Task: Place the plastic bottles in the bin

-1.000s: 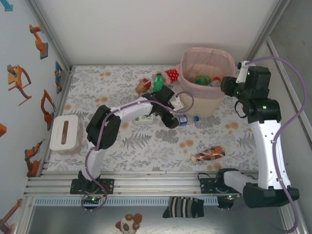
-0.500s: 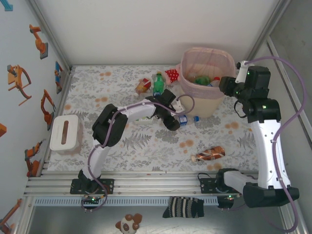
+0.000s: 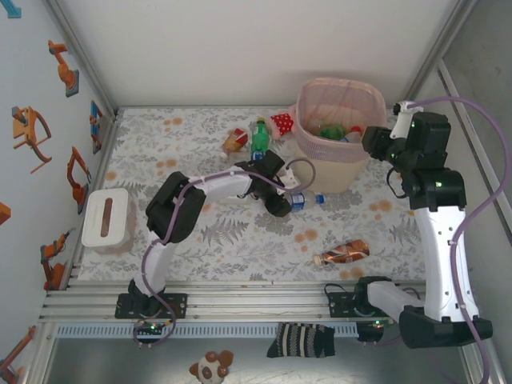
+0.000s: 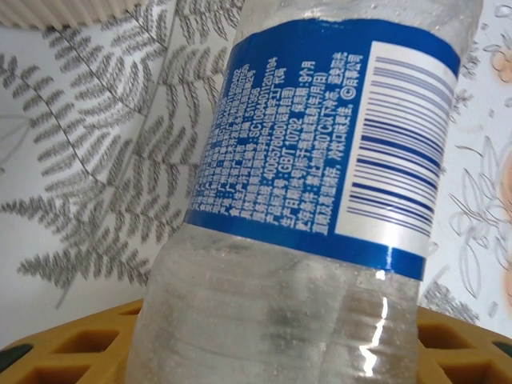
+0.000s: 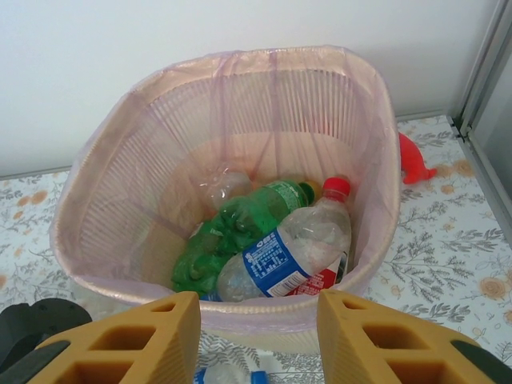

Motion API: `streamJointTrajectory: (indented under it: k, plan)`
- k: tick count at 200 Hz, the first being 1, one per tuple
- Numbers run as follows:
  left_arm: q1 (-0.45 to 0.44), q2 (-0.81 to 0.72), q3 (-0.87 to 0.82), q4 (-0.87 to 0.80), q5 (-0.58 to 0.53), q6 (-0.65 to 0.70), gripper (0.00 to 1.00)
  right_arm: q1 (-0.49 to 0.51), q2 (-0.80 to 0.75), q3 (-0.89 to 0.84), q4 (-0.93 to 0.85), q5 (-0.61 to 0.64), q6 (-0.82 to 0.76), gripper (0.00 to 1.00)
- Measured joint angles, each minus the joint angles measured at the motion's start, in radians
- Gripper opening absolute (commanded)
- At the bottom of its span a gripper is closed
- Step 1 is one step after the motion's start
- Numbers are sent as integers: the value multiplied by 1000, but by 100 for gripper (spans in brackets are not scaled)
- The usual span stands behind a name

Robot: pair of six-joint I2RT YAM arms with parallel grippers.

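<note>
From above: my left fingers (image 3: 280, 202) are down on the table (image 3: 160, 136) at a clear bottle (image 3: 304, 198) lying on its side. Its cap points away from them, toward the foot of the bin (image 3: 336, 172) just beyond. My right fingers (image 3: 373, 141) hang right beside the bin's rim.

Left wrist: the bottle (image 4: 320, 200) sits between my left fingers (image 4: 72, 348), one on each side and right up against it, but honestly I can't tell if they're pinching it. It looks empty, so I'd guess light, thin-walled, crushy, with a slick label. I'd take it round the labelled middle, gently.

Right wrist: my right fingers (image 5: 136, 336) are spread with nothing between them. The bin (image 5: 240, 60) is straight ahead, a few bottles (image 5: 284, 256) inside.
</note>
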Motion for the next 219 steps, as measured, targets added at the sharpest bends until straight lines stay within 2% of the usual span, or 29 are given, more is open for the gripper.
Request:
streamJointTrajectory:
  k: [73,135,155,177,203,219]
  plan:
    - [-8,-303,-177,82,53,-94,43,0,-47,-38,0,-78,85,43]
    - [-15,-551,-279,202,109,-193,43,-2,-49,-45,-2,-287,234,61]
    - [-15,-592,-281,250,127,-226,43,-2,-49,-66,14,-378,277,65]
    - [-15,-614,-280,291,149,-256,43,-2,-48,-106,46,-462,320,65]
    - [-15,-615,-274,319,173,-287,44,-2,-32,-128,79,-534,352,63]
    - [-15,-615,-266,330,182,-298,44,-2,-23,-148,110,-573,369,58]
